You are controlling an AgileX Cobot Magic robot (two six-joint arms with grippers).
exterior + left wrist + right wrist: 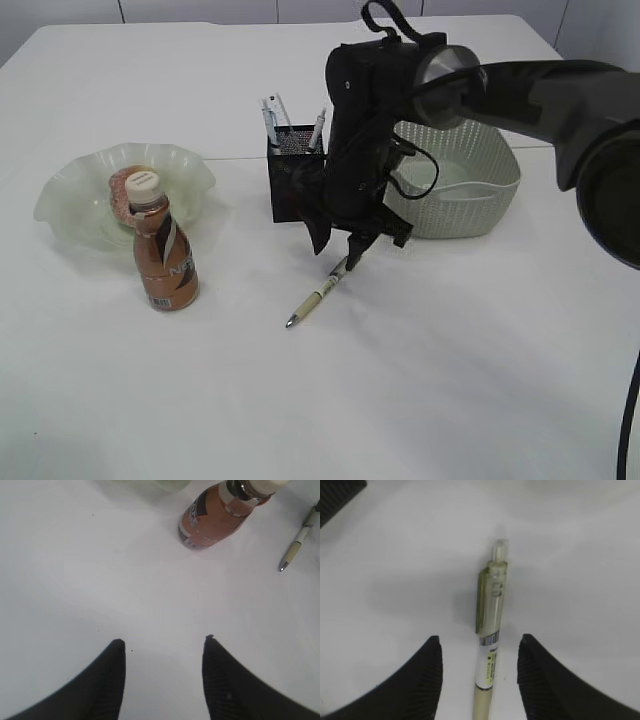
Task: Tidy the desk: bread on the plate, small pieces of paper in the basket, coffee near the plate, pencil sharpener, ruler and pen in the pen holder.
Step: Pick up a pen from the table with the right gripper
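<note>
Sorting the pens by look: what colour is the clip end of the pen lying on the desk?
Translucent olive-green on the pen, clearest in the right wrist view.

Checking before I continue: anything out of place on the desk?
Only the pen: it lies loose on the desk in front of the pen holder, between the open right gripper fingers. Nothing looks spilled or damaged.

The desk (420,380) is smooth matt white. The plate (70,195) looks like translucent glass, the basket (490,195) perforated plastic, the pen holder (290,185) black metal mesh — the pen (490,630) glossy plastic, the coffee (165,255) bottle shiny.
</note>
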